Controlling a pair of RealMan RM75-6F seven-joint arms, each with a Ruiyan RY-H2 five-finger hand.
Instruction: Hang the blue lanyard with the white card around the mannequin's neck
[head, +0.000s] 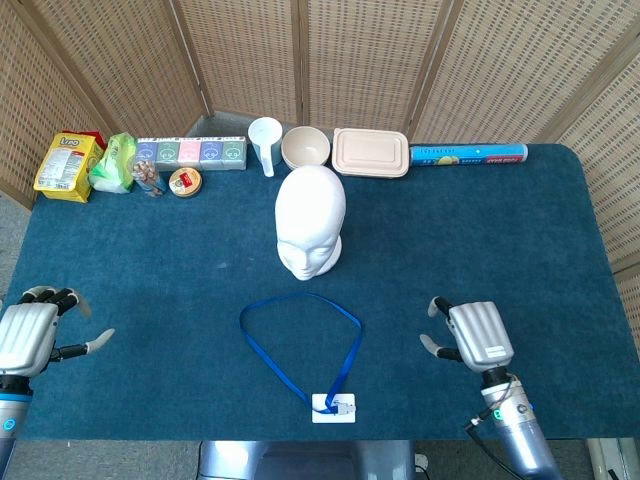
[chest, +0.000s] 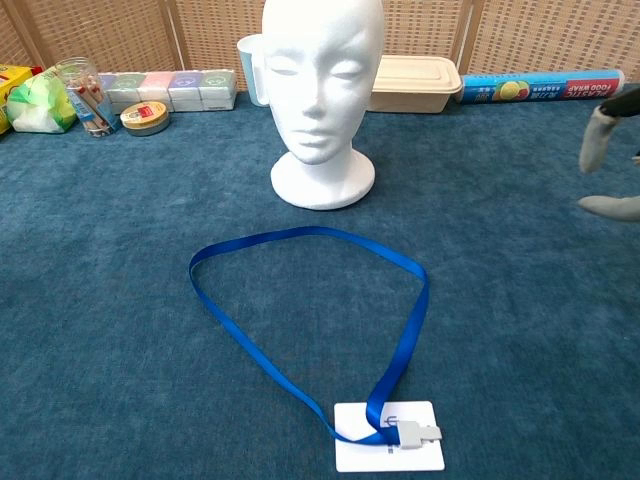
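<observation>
**Lanyard Handling: Pre-Grasp Condition**

The left hand (head: 28, 335) sat at the 8 o'clock edge of the table (head: 500, 230), fingers spread and holding nothing. It did not appear in the chest view.

The blue lanyard (head: 352, 340) lay flat on the blue cloth at 6 o'clock from the mannequin head (head: 311, 220), apart from its base. The strap formed one open loop, widest at the end nearer the head, and narrowed toward the white card (head: 332, 408) at the near table edge. In the chest view the two strap runs crossed just above the card (chest: 389, 450), where a grey clip (chest: 418, 433) joined them. Neither hand touched the strap.

Handling judgement: the strap appeared thin, flat and limp, and would likely sag and twist once lifted. The card appeared light and rigid and would probably hang as the low point. The head looked like light foam and could tip if the strap dragged against it. The recommended holds were the two sides of the loop, at 9 o'clock and 3 o'clock, so that the opening stayed wide enough to pass over the crown. Lying flat on cloth, the strap would call for a pinch rather than a scoop.

The right hand (head: 478, 337) was at 3 o'clock from the loop, near it but apart, fingers partly curled and empty. Only its fingertips (chest: 598, 135) showed at the chest view's right edge.
</observation>
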